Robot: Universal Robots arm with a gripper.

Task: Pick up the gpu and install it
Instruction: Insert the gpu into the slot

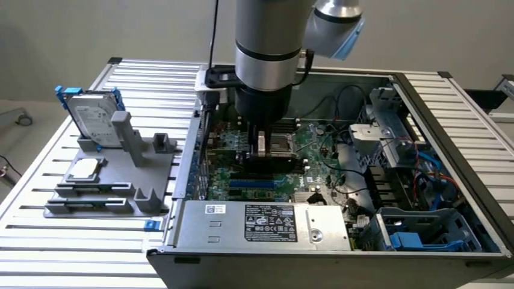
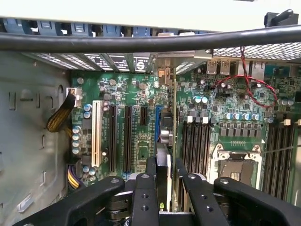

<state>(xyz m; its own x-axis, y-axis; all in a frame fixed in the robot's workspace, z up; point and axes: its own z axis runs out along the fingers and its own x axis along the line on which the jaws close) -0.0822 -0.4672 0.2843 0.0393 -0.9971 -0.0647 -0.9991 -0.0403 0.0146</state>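
The thin gpu (image 2: 165, 136) is clamped near its top edge by the end effector (image 2: 165, 168); it seems light, stiff, easily broken.

The pincer (image 2: 165, 165) hides the upper part of the gpu (image 2: 165, 135) between its fingers (image 2: 151, 170).

The gpu (image 2: 164, 136) stands over the motherboard (image 2: 136, 117) (inside the case (image 1: 321, 266)).
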